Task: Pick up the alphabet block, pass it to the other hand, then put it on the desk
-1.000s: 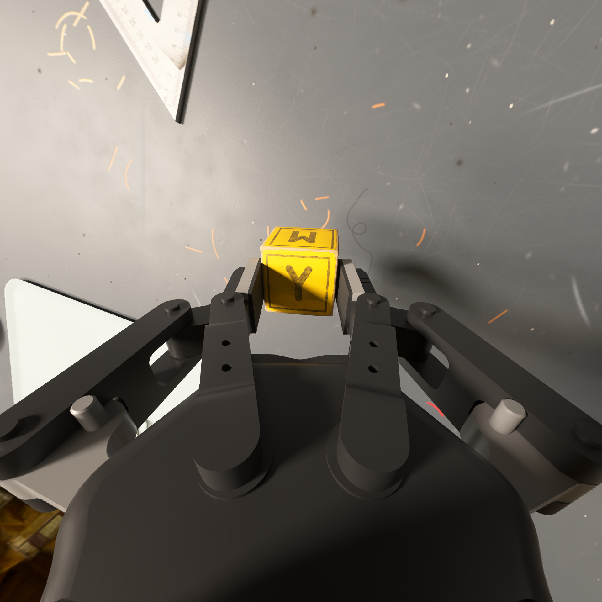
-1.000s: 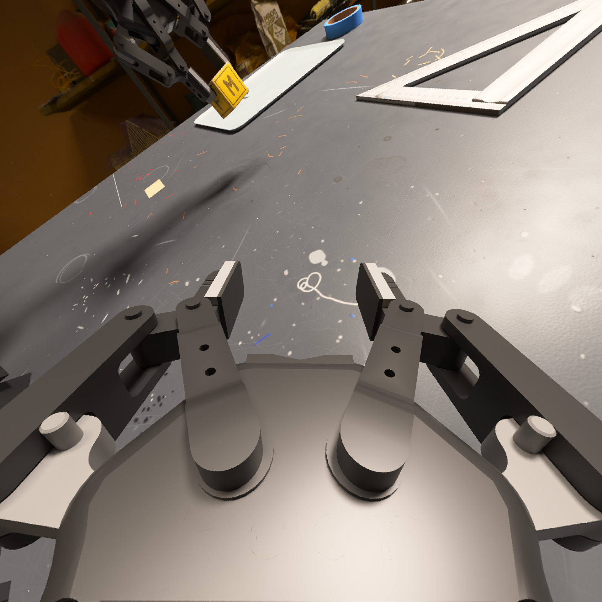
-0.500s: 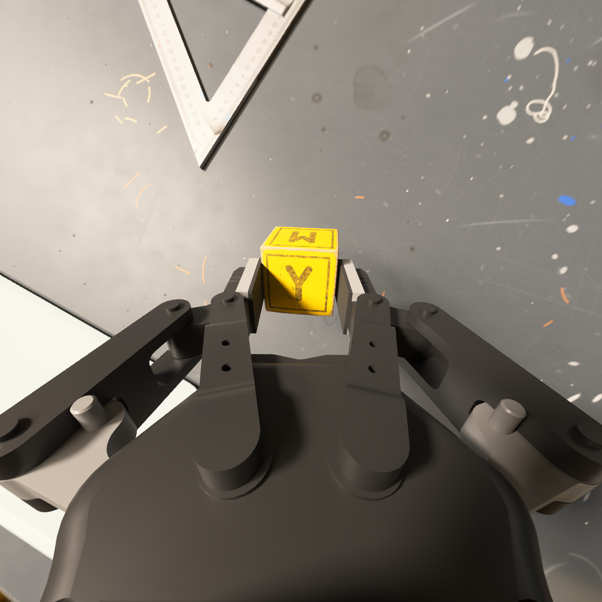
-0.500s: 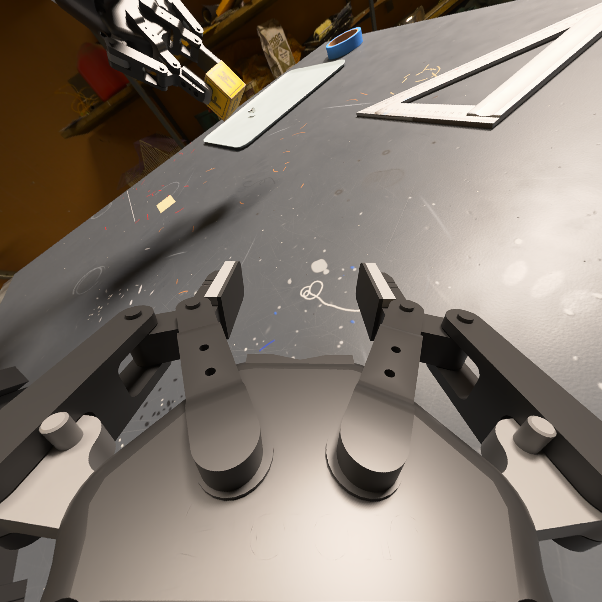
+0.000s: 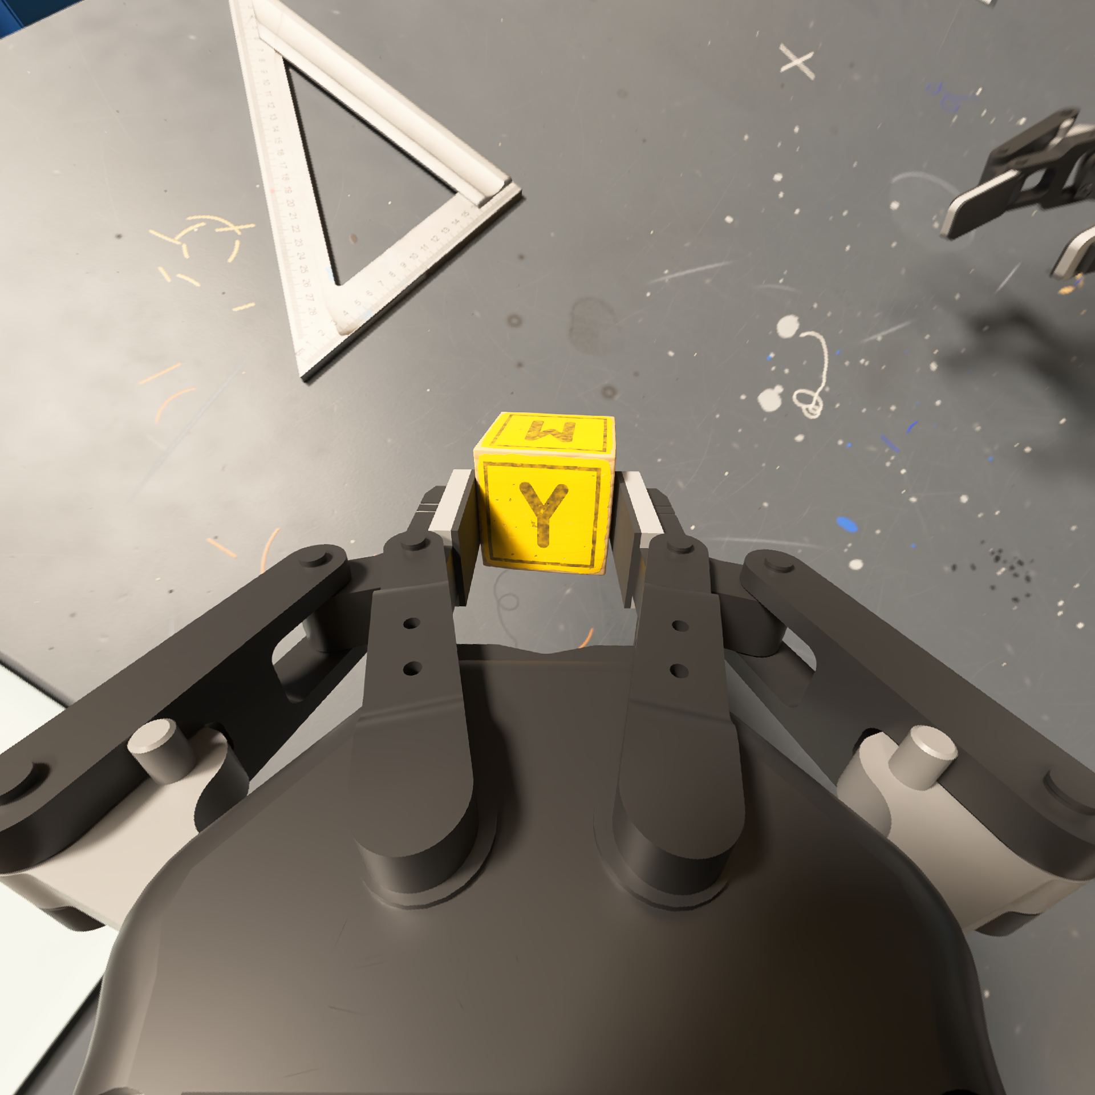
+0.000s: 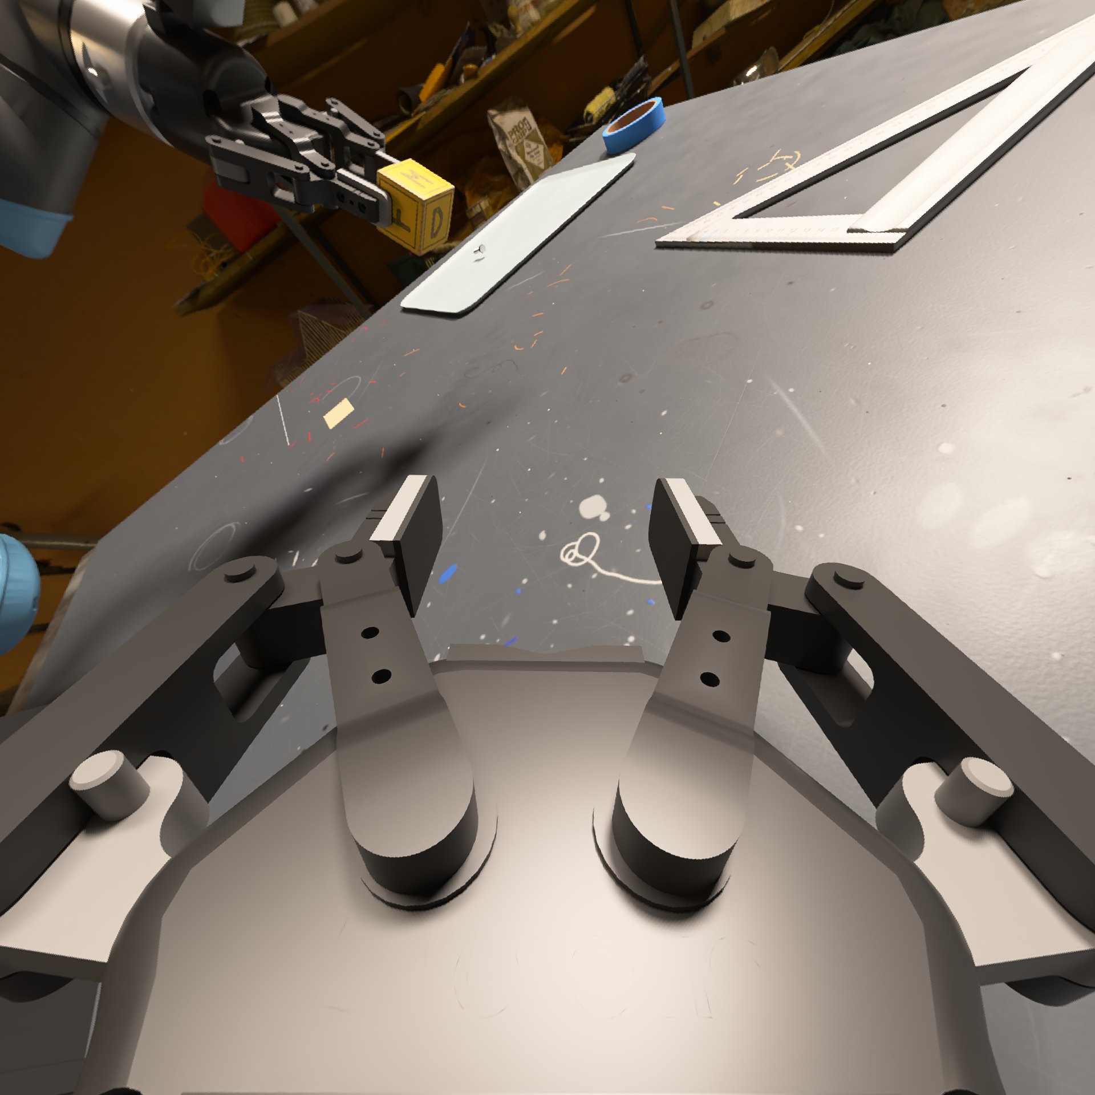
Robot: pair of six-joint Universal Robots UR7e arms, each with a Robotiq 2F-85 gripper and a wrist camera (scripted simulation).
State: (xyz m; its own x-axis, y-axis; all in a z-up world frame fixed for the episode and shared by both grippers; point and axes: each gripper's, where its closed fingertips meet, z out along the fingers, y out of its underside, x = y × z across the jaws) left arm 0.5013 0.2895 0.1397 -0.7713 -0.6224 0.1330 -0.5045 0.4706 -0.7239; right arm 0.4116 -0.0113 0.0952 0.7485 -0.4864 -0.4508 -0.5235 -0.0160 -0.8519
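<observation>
Left claw (image 5: 544,521) clamps the yellow alphabet block (image 5: 544,503) between both pads, block held clear above the desk (image 5: 711,178). Right claw (image 6: 545,536) spread wide, holding nothing, low over paint specks on the desk, well apart from the block. White triangular ruler (image 5: 284,195) lies flat beyond; pale plate (image 6: 521,231) and blue tape roll (image 6: 634,121) near the far edge.
</observation>
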